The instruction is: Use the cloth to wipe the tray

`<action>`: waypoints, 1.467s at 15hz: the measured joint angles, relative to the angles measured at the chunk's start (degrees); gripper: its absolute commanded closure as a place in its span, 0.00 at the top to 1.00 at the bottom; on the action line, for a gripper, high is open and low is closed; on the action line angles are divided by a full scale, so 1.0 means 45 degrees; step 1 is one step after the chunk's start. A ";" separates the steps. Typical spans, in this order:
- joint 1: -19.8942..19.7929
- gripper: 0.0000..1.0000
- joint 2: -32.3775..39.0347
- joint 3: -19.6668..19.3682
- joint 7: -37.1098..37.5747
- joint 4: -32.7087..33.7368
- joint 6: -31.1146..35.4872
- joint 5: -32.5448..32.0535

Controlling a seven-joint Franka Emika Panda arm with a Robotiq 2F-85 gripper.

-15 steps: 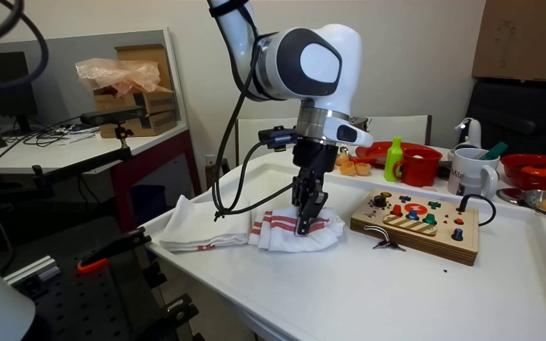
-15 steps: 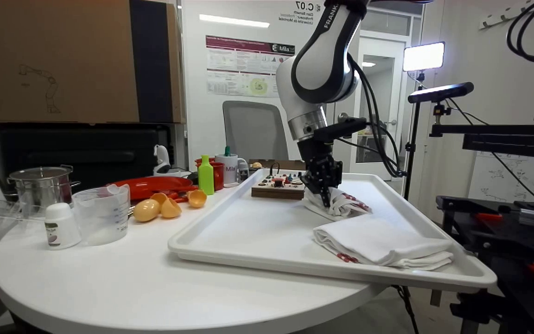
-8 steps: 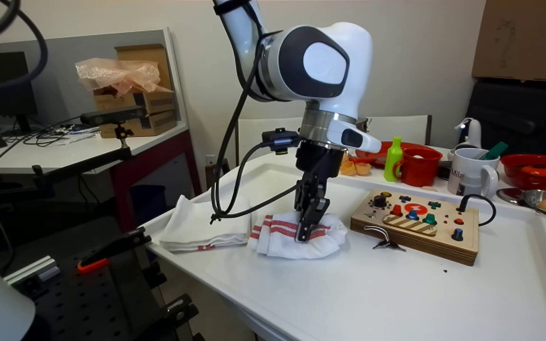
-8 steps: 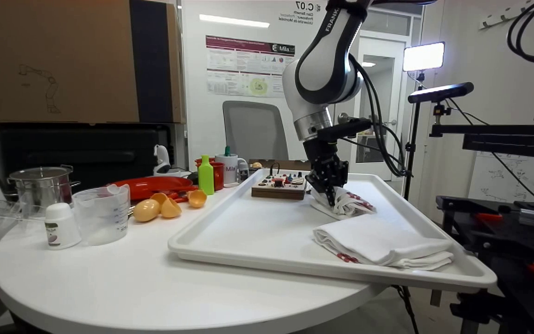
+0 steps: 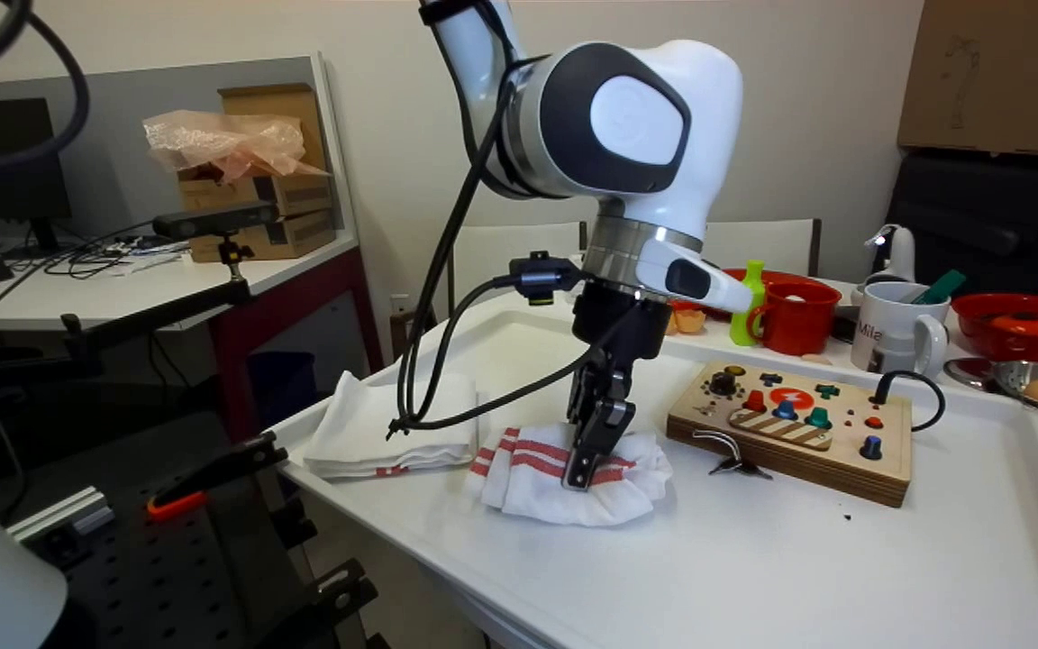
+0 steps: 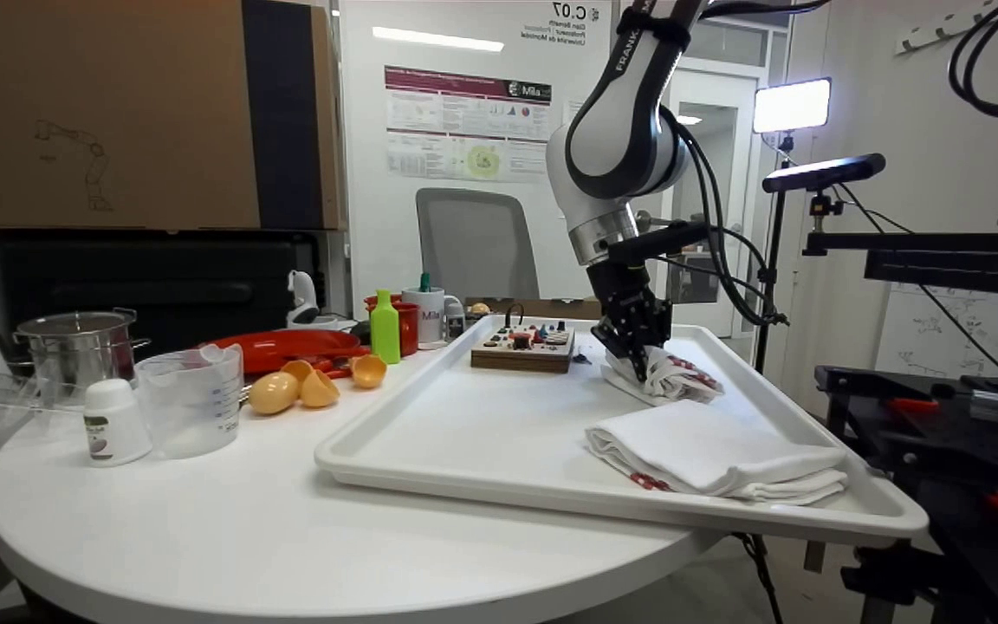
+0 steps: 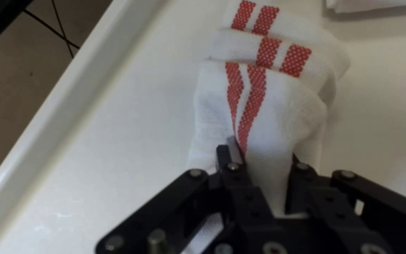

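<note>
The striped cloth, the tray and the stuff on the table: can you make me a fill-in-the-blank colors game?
The gripper holds a cloth whose stripes are colored ____.
The tray under that cloth is colored ____.
The bottle beside the red mug is colored ____.

Missing words: red; white; green.

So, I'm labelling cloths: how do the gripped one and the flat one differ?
The gripped cloth is bunched in the end effector; the flat cloth lies folded, free of it. The gripped cloth shows red stripes across its top, the flat cloth only a little red at its edge. Both are white with red.
</note>
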 measured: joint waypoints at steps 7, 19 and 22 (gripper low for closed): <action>-0.0390 0.06 0.0093 -0.0250 -0.0020 0.0079 -0.0413 -0.0004; -0.0356 0.06 0.0082 0.0837 -0.1267 0.0326 -0.0290 -0.0016; -0.0208 0.06 0.0100 0.1162 -0.1443 0.0450 -0.0140 -0.0024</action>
